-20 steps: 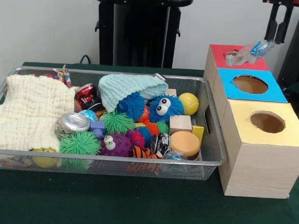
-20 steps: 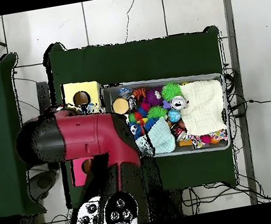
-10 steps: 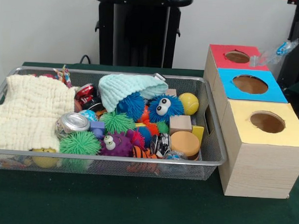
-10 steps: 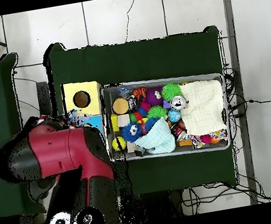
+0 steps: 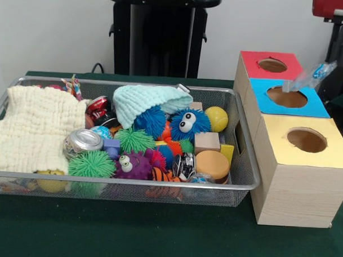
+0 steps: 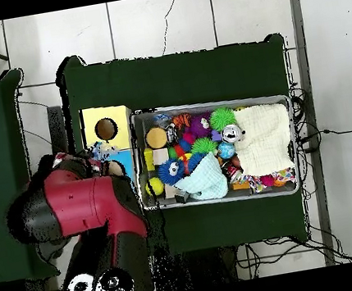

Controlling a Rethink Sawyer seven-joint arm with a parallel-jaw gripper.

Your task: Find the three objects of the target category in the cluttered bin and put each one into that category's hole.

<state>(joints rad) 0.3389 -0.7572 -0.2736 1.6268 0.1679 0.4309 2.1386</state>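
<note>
Jaws are holding a clear plastic bottle [image 5: 309, 77]; it is hanging over the blue box [image 5: 313, 105].

Evenly and brightly lit from above, with soft shadows under the mesh bin [image 5: 237, 181] at lower centre. Slightly soft throughout; motion-blurred at upper right. No strong glare.

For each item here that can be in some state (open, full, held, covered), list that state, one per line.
Wire bin: full of toys.
Yellow cloth: draped over the bin's end.
Red hole: open.
Yellow hole: open.
Clear plastic bottle: tilted above the blue hole.
</note>
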